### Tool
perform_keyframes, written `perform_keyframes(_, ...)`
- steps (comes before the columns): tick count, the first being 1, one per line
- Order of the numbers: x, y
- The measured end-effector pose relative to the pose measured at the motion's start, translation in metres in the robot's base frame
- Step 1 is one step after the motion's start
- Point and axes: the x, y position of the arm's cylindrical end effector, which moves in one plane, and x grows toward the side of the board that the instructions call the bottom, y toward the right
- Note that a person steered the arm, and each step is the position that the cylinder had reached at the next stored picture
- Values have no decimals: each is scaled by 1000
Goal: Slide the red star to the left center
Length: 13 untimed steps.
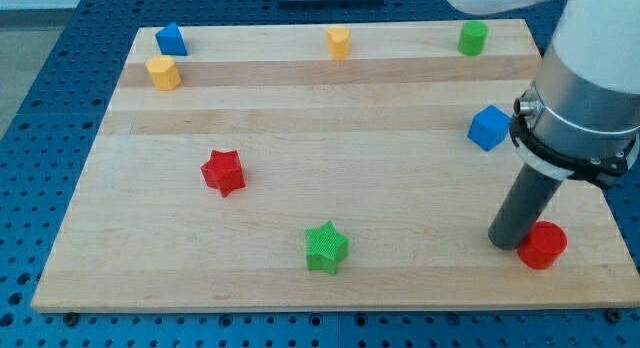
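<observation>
The red star lies on the wooden board, left of the middle. My tip rests on the board at the view's lower right, far to the right of the red star. It stands right beside a red cylinder, on that block's left side, touching or nearly touching it.
A green star lies at the bottom centre. A blue cube sits above my tip. Along the top are a blue block, a yellow cylinder, a yellow cylinder and a green cylinder.
</observation>
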Motion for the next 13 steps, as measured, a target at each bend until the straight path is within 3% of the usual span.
perform_keyframes(8, -16, -52)
perform_keyframes(9, -51, -66)
perform_keyframes(10, -82, -103)
perform_keyframes(13, -74, -250)
